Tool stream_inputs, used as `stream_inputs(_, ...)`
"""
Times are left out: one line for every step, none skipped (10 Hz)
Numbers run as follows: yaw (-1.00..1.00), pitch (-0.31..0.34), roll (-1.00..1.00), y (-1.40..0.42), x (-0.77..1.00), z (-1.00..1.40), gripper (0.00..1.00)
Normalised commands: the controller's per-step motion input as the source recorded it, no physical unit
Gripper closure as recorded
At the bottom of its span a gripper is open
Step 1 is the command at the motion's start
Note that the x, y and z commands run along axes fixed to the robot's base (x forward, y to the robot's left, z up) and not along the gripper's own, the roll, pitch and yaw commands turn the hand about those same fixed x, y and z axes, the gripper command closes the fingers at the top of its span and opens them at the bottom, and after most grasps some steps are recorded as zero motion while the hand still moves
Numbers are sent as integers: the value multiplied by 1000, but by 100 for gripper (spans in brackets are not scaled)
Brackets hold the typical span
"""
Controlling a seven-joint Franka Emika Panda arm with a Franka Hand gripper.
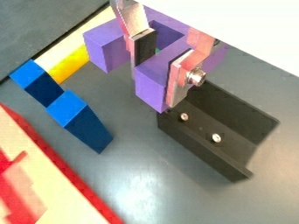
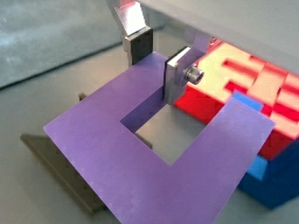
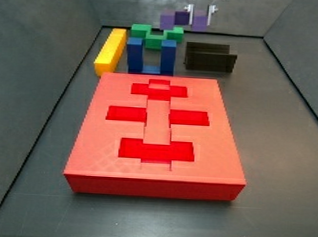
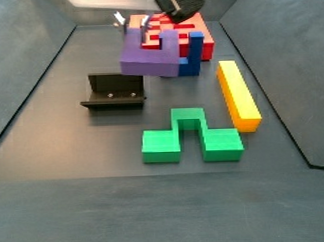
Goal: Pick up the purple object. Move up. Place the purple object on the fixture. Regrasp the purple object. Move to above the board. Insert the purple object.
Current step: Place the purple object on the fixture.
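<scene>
The purple object [image 2: 105, 140] is a violet U-shaped block hanging in the air, with my gripper [image 2: 159, 59] shut on it. One silver finger [image 1: 181, 74] sits inside the U's slot and the other is outside, so one prong is clamped between the pads. In a side view the purple object [image 4: 152, 55] hangs tilted under the gripper [image 4: 159, 25], between the fixture [image 4: 113, 92] and the red board [image 4: 191, 34]. The dark fixture [image 1: 222, 131] stands on the floor just beside and below the held block [image 1: 149, 87]. The board [image 3: 154, 130] shows dark red recesses in its top.
A blue block [image 1: 70, 109] and a yellow bar [image 1: 65, 61] lie between the board and the fixture's side of the bin. A green block [image 4: 193, 135] lies on the floor near the yellow bar [image 4: 237, 95]. Dark bin walls [image 3: 291, 87] ring the floor.
</scene>
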Motion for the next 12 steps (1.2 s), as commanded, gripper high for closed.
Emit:
stream_inputs(-197,49,-843,171,723,271,100)
stream_inputs(-217,40,-869,123,737,257,100)
stream_inputs(-257,49,-806,9,734,209,100)
stream_inputs(-303,6,-691,-9,711,220,100)
stream_inputs(-449,0,-620,-11,657,163,100)
stream_inputs(-560,0,-766,0,591,103,100)
stream_inputs(-580,0,-817,14,589,74,100)
stream_inputs(-437,0,-817,49,720,23,100)
stream_inputs(-23,51,-580,0,686,-66,100)
stream_inputs(331,180,-311,0,597,-340,100)
stream_inputs(563,197,-209,-100,491,-383,100)
stream_inputs(637,177,-146,-134,454,-397,100)
